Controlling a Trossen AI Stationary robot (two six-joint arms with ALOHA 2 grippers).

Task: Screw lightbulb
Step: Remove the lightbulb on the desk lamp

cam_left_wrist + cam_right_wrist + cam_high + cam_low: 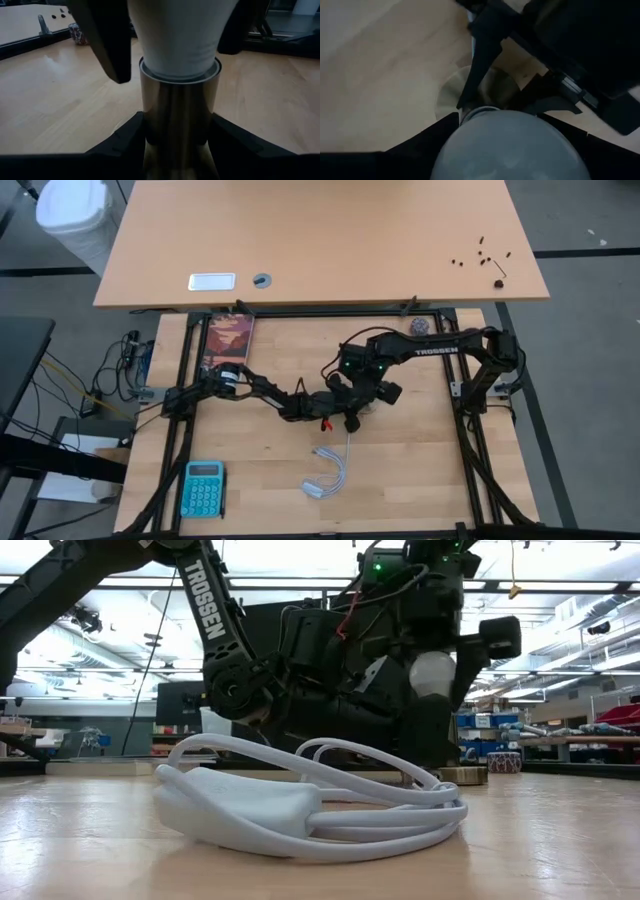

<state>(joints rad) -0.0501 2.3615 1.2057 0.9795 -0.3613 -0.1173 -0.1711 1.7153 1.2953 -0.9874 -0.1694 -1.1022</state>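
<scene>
the lightbulb (177,37) stands upright in the metallic socket (177,125) near the middle of the table (420,470). the left gripper (177,145) pinches the socket's barrel from both sides. the right gripper (507,135) sits over the bulb's dome from above, its fingers (102,40) spread on either side of the glass. a coiled white cord (320,805) lies nearer the table's front edge.
</scene>
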